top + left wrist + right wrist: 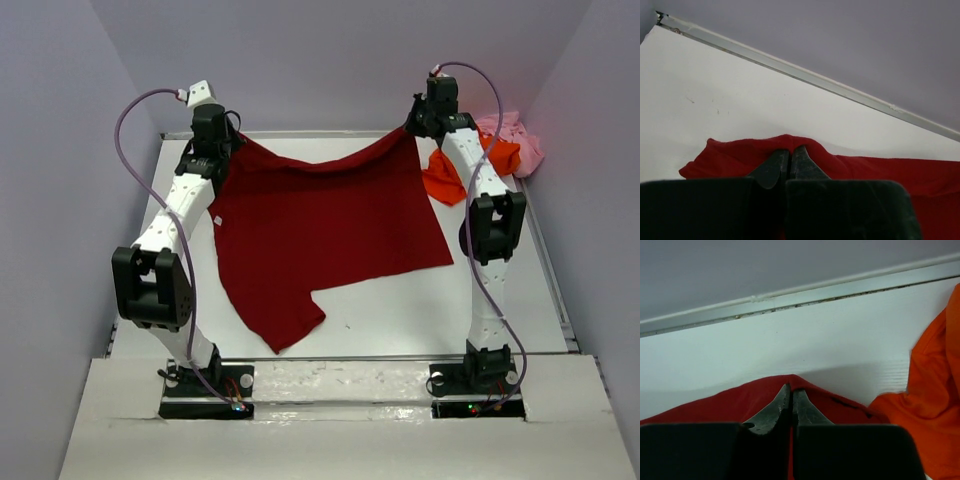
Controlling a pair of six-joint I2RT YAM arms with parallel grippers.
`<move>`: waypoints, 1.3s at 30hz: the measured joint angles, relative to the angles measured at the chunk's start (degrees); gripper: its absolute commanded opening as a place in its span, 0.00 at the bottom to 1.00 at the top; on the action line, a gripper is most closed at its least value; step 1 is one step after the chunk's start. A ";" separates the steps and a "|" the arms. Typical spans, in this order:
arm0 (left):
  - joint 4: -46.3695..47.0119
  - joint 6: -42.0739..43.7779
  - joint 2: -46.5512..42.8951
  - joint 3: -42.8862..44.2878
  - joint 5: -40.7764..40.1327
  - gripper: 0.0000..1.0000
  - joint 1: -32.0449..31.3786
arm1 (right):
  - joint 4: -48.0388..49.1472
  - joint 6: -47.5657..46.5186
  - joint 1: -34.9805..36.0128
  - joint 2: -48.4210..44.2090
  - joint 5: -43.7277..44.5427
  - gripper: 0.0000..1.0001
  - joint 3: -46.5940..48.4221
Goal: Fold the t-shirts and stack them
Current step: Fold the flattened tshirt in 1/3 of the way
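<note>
Pinching, left gripper (791, 150): fingers pressed together on the far left corner of the dark red t-shirt (330, 230), with a fold of cloth bunched over the tips.
right gripper (791, 388): fingers pressed together on the far right corner of the same shirt, with cloth humped around the tips.
dark red t-shirt: spread across the middle of the table (400, 310); far edge raised at both corners and sagging between them; a sleeve juts toward the near left.
orange t-shirt (445, 178): crumpled at the far right, just beside the right gripper.
pale pink t-shirt (515, 135): heaped in the far right corner, touching the orange one.
metal rail (815, 77): runs along the far table edge, below the lilac wall (840, 30).
</note>
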 measured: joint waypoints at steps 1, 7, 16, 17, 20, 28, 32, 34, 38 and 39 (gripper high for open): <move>-0.09 0.20 0.42 0.46 -0.11 0.00 0.00 | 0.11 -0.04 -0.15 0.35 -0.09 0.00 0.55; -0.61 0.79 1.92 2.75 -0.76 0.00 0.00 | 0.61 -0.17 -1.14 1.11 -2.19 0.00 2.47; -1.55 -1.03 2.32 -2.36 0.13 0.00 0.00 | 3.30 -0.09 -1.42 -0.13 -2.89 0.00 -13.88; -2.27 -1.29 2.32 -3.50 0.26 0.00 0.00 | 3.34 0.13 -1.42 -0.13 -2.89 0.00 -15.91; -3.32 -1.92 2.29 -6.73 0.79 0.00 0.00 | 3.56 0.94 -1.53 -0.66 -2.89 0.00 -22.67; -4.02 -3.32 -1.05 -15.41 1.95 0.00 0.00 | 3.82 1.81 -1.81 -7.28 -1.92 0.00 -30.84; -4.83 -3.93 -4.11 -17.97 2.27 0.00 0.00 | 4.70 1.77 -1.81 -12.79 -0.20 0.00 -32.94; -5.70 -4.15 -5.01 -17.99 2.29 0.00 0.00 | 4.79 1.73 -1.81 -14.84 0.70 0.00 -33.48; -7.04 -4.13 -6.49 -18.03 2.05 0.00 0.00 | 4.76 1.66 -2.43 -17.09 1.99 0.00 -33.64; -7.41 -4.11 -6.80 -18.03 1.97 0.00 0.00 | 4.76 1.64 -2.62 -17.22 2.21 0.00 -33.64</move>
